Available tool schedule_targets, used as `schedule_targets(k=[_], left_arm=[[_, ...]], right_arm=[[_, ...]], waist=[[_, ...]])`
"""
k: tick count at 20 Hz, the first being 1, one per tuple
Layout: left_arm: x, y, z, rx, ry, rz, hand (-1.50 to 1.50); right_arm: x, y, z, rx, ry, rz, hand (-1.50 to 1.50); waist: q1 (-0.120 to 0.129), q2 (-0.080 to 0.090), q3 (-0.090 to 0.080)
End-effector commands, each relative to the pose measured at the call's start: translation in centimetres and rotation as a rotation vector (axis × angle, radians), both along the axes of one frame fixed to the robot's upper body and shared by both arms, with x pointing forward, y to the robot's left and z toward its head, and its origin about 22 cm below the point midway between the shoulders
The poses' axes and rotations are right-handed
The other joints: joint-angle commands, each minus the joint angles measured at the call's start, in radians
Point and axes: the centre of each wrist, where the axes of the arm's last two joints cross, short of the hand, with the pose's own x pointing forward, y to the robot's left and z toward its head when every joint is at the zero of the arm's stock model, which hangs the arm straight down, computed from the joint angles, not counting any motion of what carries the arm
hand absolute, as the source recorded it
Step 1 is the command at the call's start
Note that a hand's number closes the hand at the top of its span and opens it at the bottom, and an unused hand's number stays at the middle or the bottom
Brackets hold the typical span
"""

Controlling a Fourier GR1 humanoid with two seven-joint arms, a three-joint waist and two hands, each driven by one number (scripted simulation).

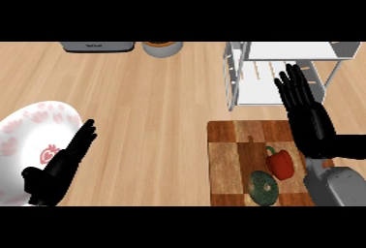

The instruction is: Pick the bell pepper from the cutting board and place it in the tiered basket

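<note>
A red bell pepper with a green stem lies on the checkered wooden cutting board at the lower right. My right hand hovers open above the board's far right part, fingers straight and pointing toward the white tiered basket at the upper right. The hand is just beyond and right of the pepper, not touching it. My left hand rests open at the lower left, over the plate's edge.
A dark green round squash lies on the board just in front of the pepper. A white plate with red flower marks sits at the left. A grey appliance and a bowl stand at the counter's far edge.
</note>
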Motion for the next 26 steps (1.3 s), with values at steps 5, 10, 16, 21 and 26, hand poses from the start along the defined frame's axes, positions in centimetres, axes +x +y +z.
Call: schedule_targets(k=[5,10,16,21,26], left_arm=[[3.3,-2.2,1.3,-0.097,-0.024,0.052,0.0],[4.7,-2.9,3.3,-0.165,0.008,0.024,0.0],[6.5,-5.5,2.5,-0.162,0.043,-0.018,0.0],[6.3,-4.7,3.1,-0.168,0.049,-0.002,0.0],[6.6,-4.4,2.7,-0.142,0.028,0.005,0.0]], right_arm=[[-6.1,-6.2,-2.0,-0.145,-0.298,0.057,1.5],[-7.6,-11.3,-7.3,-0.078,-0.204,-0.635,-1.5],[-13.8,-12.6,-10.4,-0.413,-0.313,-0.351,-1.5],[-19.0,-10.7,-8.0,-0.695,-0.187,-0.412,-1.5],[-21.6,-11.4,-6.3,-0.964,-0.053,-0.592,-1.5]], waist=[[-0.057,0.009,-0.012],[-0.061,0.017,-0.008],[-0.028,0.013,-0.014],[-0.039,0.009,-0.019],[-0.035,0.019,-0.024]])
